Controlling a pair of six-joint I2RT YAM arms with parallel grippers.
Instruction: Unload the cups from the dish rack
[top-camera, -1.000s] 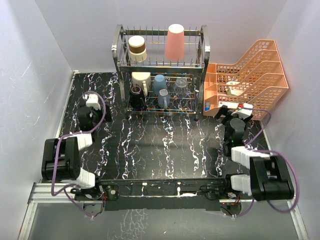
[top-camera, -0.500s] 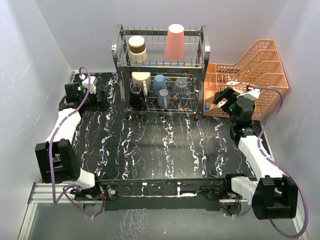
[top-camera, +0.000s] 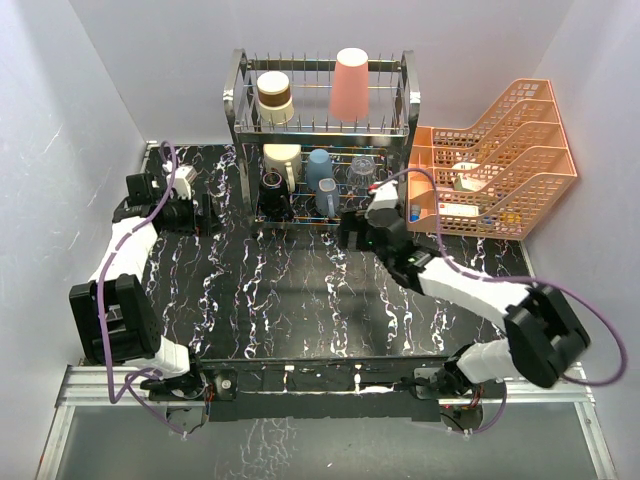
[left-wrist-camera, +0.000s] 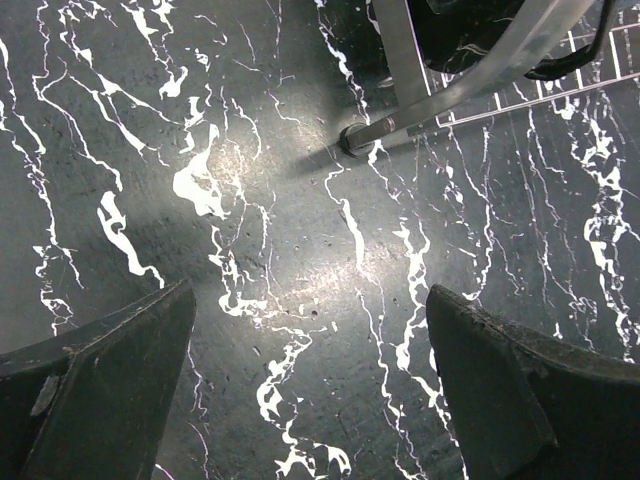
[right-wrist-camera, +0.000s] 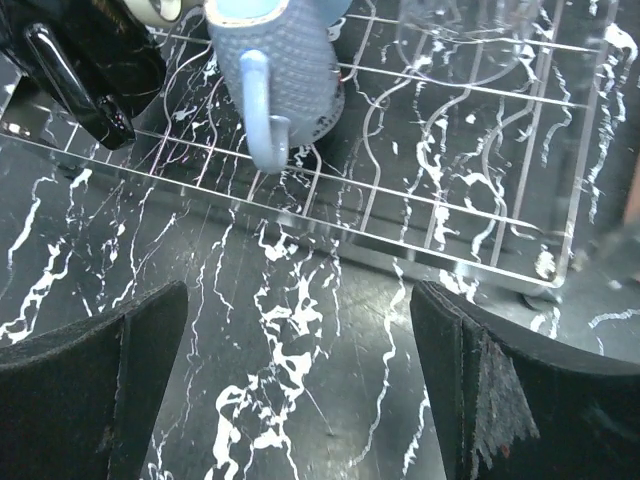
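The steel dish rack (top-camera: 238, 100) stands at the back middle. Its top tier holds a brown-and-cream cup (top-camera: 274, 97) and an upturned salmon tumbler (top-camera: 350, 85). Its lower tier holds a cream mug (top-camera: 282, 160), a blue cup (top-camera: 320, 168), a clear glass (top-camera: 362, 168) and a black mug (top-camera: 272, 192). My left gripper (top-camera: 205, 208) is open and empty over the table, left of the rack's foot (left-wrist-camera: 355, 140). My right gripper (top-camera: 347, 232) is open and empty just in front of the lower tier, below the blue cup (right-wrist-camera: 285, 70), with the black mug (right-wrist-camera: 85, 70) to its left.
Orange mesh stacked trays (top-camera: 500, 150) stand right of the rack, with a small white object (top-camera: 465, 170) inside. Grey walls close in the left, back and right. The black marbled table (top-camera: 300, 290) spreads in front of the rack.
Both arms unfolded from rest. The left rose a little and tilted, staying left of the rack's foot. The right swung from beside the orange trays leftward to the front of the lower tier.
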